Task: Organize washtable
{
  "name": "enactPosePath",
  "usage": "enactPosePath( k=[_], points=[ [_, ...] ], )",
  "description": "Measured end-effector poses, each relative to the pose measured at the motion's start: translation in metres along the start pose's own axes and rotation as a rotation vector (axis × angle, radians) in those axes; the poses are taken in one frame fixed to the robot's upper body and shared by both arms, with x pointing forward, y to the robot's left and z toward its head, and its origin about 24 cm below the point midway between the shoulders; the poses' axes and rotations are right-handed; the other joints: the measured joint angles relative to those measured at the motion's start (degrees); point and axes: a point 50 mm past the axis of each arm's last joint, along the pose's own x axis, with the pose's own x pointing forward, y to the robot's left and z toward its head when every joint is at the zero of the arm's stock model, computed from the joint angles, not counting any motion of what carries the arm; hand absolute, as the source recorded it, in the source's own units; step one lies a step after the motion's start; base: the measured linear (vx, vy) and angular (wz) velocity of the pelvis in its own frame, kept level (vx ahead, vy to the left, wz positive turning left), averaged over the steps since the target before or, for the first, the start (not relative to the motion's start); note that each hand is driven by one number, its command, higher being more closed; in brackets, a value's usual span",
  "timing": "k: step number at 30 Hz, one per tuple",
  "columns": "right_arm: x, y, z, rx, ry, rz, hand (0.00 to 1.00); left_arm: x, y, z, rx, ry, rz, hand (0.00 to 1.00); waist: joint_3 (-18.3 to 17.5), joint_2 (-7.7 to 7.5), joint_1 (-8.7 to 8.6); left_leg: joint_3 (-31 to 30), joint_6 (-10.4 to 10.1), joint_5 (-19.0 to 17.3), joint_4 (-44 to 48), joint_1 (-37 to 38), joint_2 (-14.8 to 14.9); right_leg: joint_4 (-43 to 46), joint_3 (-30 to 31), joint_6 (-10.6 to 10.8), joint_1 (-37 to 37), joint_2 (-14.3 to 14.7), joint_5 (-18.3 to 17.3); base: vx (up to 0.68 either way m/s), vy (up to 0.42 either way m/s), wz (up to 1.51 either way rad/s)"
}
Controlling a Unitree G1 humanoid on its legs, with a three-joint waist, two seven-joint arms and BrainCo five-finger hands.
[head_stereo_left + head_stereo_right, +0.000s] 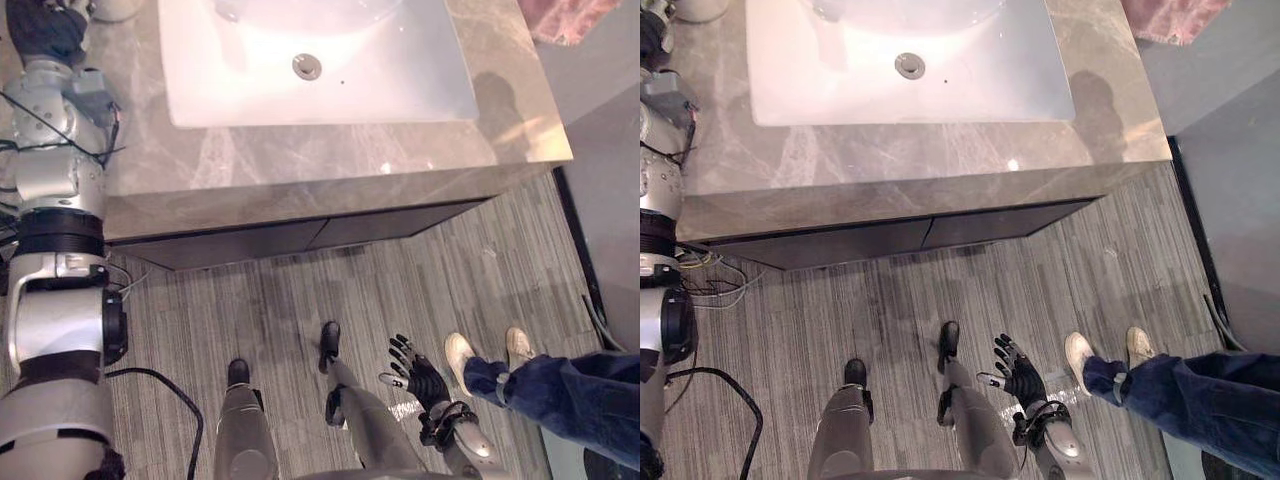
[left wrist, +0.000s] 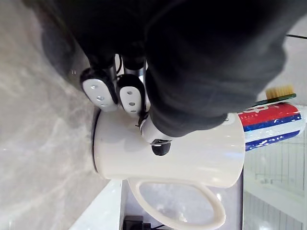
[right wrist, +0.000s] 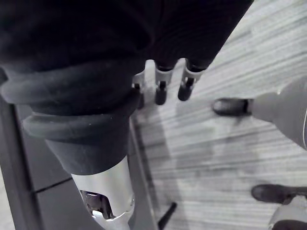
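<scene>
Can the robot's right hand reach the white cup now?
Probably not. The right hand hangs open low over the floor, below the counter, while the left hand grips the white cup up on top.

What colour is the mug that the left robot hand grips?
The mug is plain white; the left wrist view shows it best.

A person's blue-jeaned legs [image 1: 560, 390] and pale shoes [image 1: 460, 355] stand on the grey striped floor [image 1: 400, 290], lower right.
</scene>
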Motion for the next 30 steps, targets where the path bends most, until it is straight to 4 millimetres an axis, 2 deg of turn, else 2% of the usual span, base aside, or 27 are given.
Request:
enactPosePath(
  k=[1, 2, 6, 10, 13, 20, 25, 28, 30],
  points=[
    [0.000, 0.001, -0.001, 0.001, 0.001, 0.001, 0.00, 0.001, 0.000, 0.002, 0.000, -0.006, 0.000, 1.00, 0.0, -0.29, -0.29, -0.1, -0.2, 0.2, -0.2, 0.0, -0.1, 0.4, -0.1, -0.2, 0.3, -0.1, 0.6, 0.18, 0.037, 0.09],
    [-0.002, 0.002, -0.003, 0.013, 0.006, -0.002, 0.00, 0.006, -0.001, 0.012, -0.002, -0.033, -0.002, 1.00, -0.2, -2.13, -0.26, -0.1, -0.7, 0.9, -0.5, -0.1, -1.5, -2.8, 1.7, -0.5, 2.6, -0.8, 1.1, 0.18, 0.010, 0.09],
    [0.003, 0.003, 0.004, 0.000, -0.021, 0.007, 0.00, 0.009, 0.013, 0.018, 0.015, -0.037, 0.056, 1.00, 0.2, -1.89, -0.48, -0.3, -1.4, 1.4, -0.6, -0.7, -0.9, -3.8, 1.8, -0.9, 2.1, -0.1, 1.5, 0.04, -0.049, -0.05],
    [0.003, 0.001, 0.004, -0.003, -0.019, 0.005, 0.00, 0.013, 0.008, 0.016, 0.028, -0.016, 0.045, 1.00, 0.3, -2.24, -0.74, 0.0, -1.4, 1.3, -0.2, -1.0, -0.9, -3.9, 3.1, -0.9, 2.0, -0.1, 2.1, -0.04, 0.004, -0.05],
    [0.002, 0.001, 0.003, -0.002, -0.018, 0.004, 0.00, 0.019, 0.007, 0.028, 0.008, -0.041, 0.054, 1.00, 0.6, -3.24, -1.02, 0.0, -1.4, 1.4, 0.5, -2.5, -1.3, -4.1, 3.4, 0.6, 0.6, -0.6, 0.9, -0.08, 0.008, 0.00],
    [0.002, 0.001, 0.004, 0.000, -0.022, 0.004, 0.00, 0.026, 0.008, 0.042, -0.010, -0.066, 0.072, 1.00, 0.6, -3.30, -1.75, -0.6, -1.2, 1.2, 2.6, -4.6, -1.2, -3.9, 3.2, 0.3, -0.3, -0.6, 2.4, -0.02, 0.009, 0.03],
    [0.002, 0.002, 0.004, -0.002, -0.029, 0.005, 0.00, 0.029, 0.009, 0.044, -0.019, -0.062, 0.083, 1.00, 0.7, -3.46, -2.09, -0.4, -0.8, 1.0, 3.3, -5.6, -1.3, -3.9, 4.5, 1.9, -1.1, -0.7, 3.6, -0.04, 0.022, -0.04],
    [0.002, 0.002, 0.005, -0.002, -0.030, 0.005, 0.00, 0.033, 0.011, 0.054, -0.014, -0.082, 0.089, 1.00, 1.1, -4.33, -2.43, -0.3, -0.7, 1.0, 3.7, -6.2, -1.3, -4.1, 4.7, 3.3, -1.5, -0.9, 2.4, -0.04, -0.016, -0.02],
    [0.002, 0.001, 0.005, 0.000, -0.031, 0.002, 0.00, 0.034, 0.014, 0.060, 0.006, -0.091, 0.093, 1.00, 1.3, -4.72, -2.89, -0.4, -0.7, 1.0, 4.2, -6.5, -1.3, -4.1, 4.7, 3.3, -1.7, -0.9, 1.8, -0.03, -0.038, 0.01]
  ],
)
